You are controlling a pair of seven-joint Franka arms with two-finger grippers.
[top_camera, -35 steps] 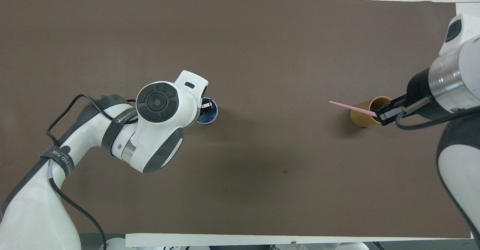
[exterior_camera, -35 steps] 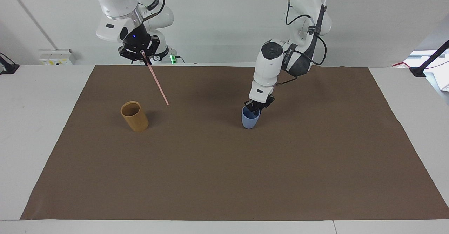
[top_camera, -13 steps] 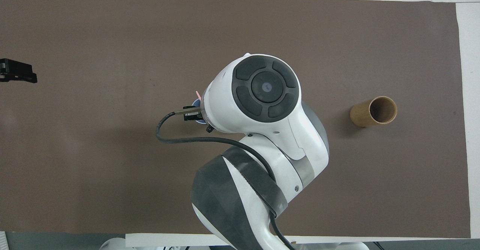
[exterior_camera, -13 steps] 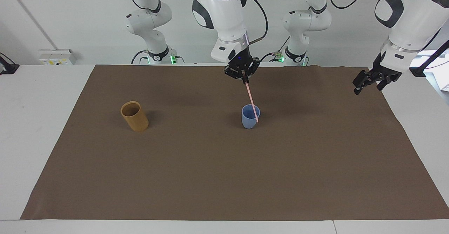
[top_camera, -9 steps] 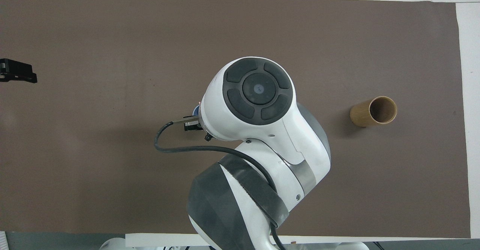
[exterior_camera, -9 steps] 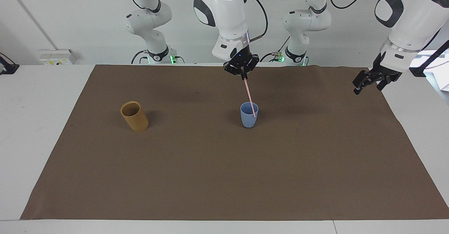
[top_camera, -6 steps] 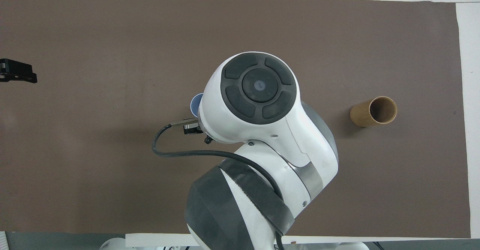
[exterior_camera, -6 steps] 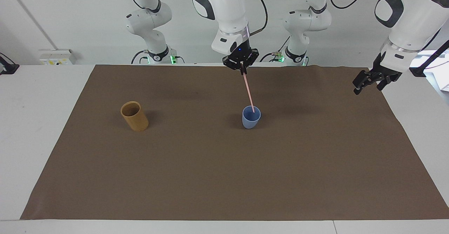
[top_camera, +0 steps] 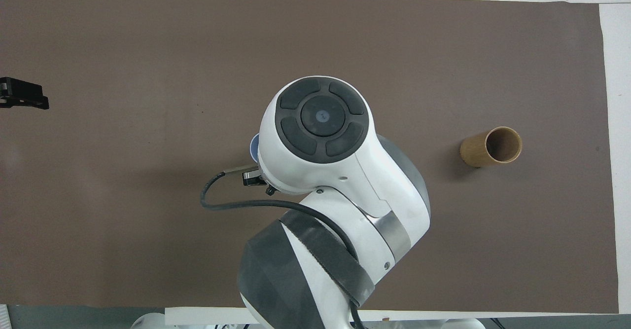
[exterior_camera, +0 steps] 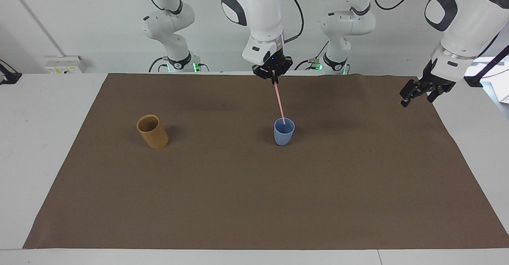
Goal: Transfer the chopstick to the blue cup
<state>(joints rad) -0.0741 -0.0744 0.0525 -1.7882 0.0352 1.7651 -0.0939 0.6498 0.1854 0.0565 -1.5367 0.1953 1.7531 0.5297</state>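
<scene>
Facing view: the chopstick (exterior_camera: 279, 102) is being held by the right gripper (exterior_camera: 273, 78), clamped tight on its top end, its lower tip just over the blue cup (exterior_camera: 284, 132) at mid-mat. It should be lowered plumb before release. The tan cup (exterior_camera: 152, 131) is standing empty. The left gripper (exterior_camera: 415, 94) is waiting, spread wide and empty, over the mat's edge.

Overhead view: the blue cup (top_camera: 254, 147) is being almost wholly covered by the right arm.
</scene>
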